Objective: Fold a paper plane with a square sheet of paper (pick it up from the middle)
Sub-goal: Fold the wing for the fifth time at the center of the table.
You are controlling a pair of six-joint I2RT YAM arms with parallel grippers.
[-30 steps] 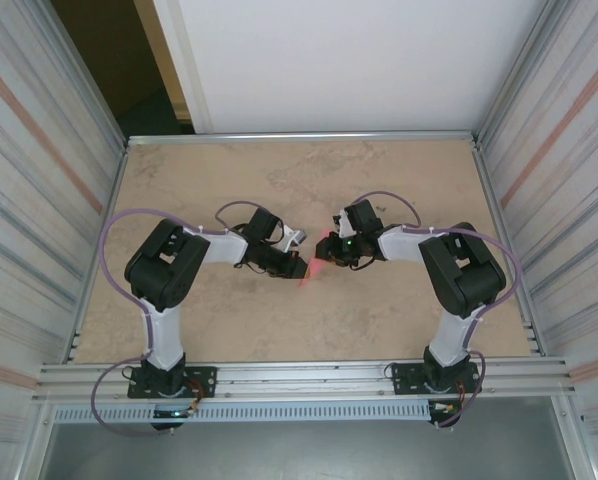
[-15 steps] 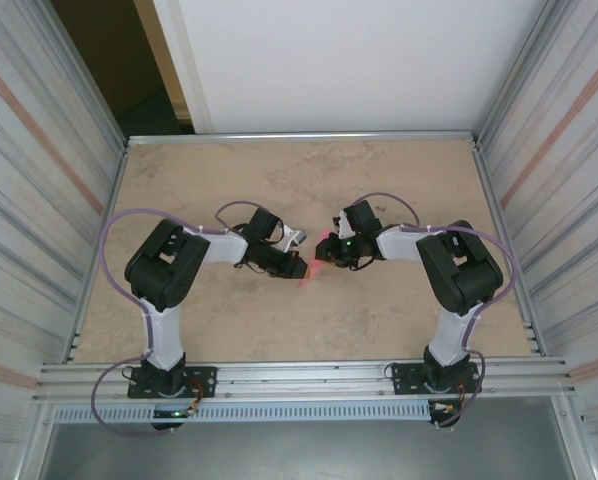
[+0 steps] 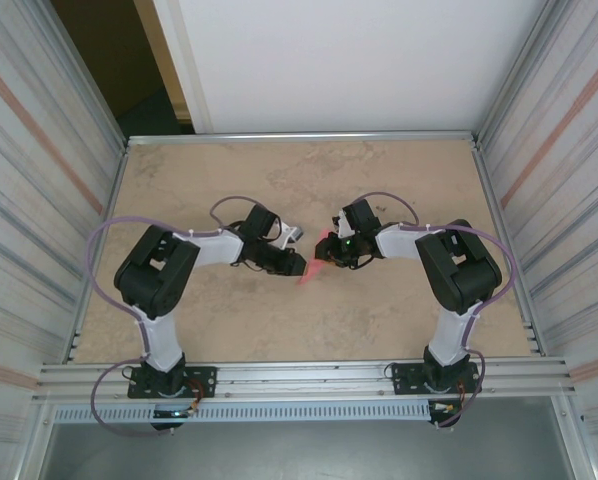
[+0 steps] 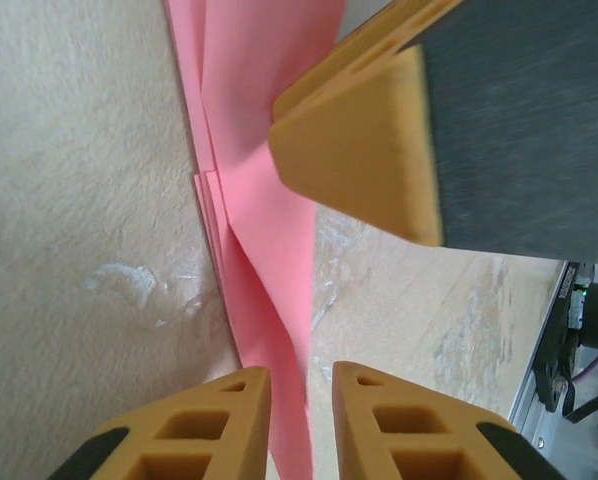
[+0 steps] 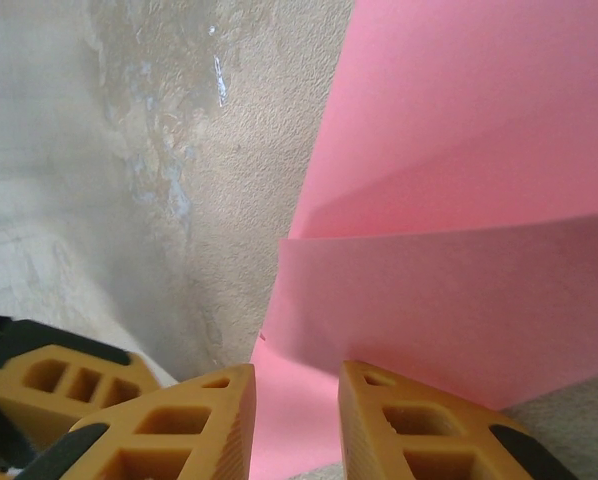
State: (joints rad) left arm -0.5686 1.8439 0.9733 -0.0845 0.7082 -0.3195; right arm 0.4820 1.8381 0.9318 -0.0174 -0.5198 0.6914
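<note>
Your left gripper [image 4: 299, 372] stands slightly parted around the creased pink paper [image 4: 269, 240]. Your right gripper [image 5: 296, 370] straddles it too, but you cannot tell whether it pinches

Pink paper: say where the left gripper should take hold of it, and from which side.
Probably the narrow creased strip of the pink paper, which runs between the slightly parted fingers of the left gripper. Come from the robot's left, low along the table: the right gripper occupies the wider end, where separate flaps overlap.
</note>
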